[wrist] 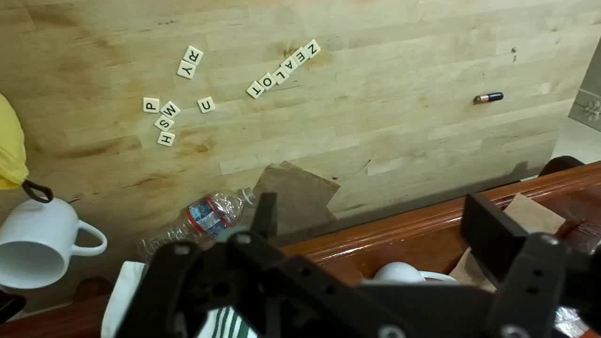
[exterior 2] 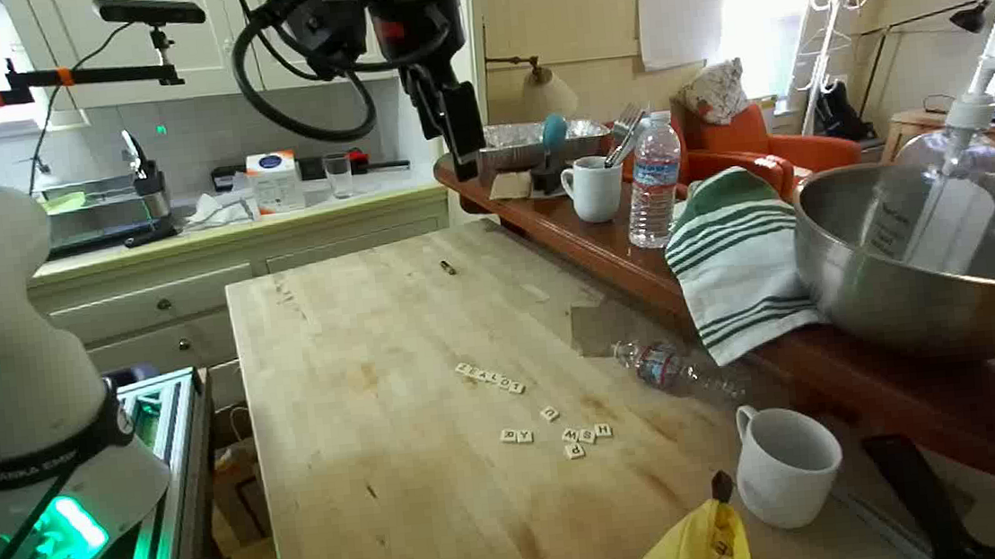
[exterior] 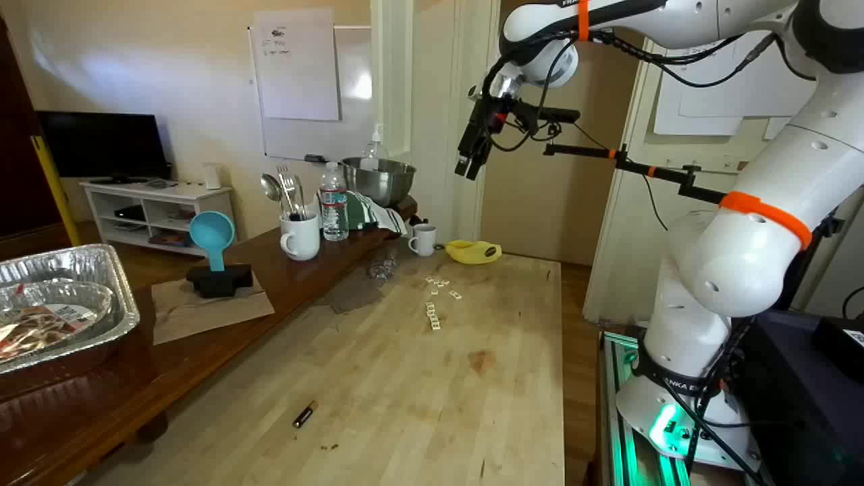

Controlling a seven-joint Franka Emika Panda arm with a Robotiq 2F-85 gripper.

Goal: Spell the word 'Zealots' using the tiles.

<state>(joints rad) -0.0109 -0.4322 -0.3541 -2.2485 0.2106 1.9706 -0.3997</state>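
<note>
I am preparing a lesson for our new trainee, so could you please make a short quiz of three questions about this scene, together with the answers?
1. Open question: which letter does the tile row lack to spell "ZEALOTS"?
2. True or false: the pincer is open and holds no tile.
3. Multiple choice: how many loose tiles lie outside that row? a) five b) six c) seven

Key:
1. S; the S tile lies between the W tile and the H tile.
2. True.
3. c
</note>
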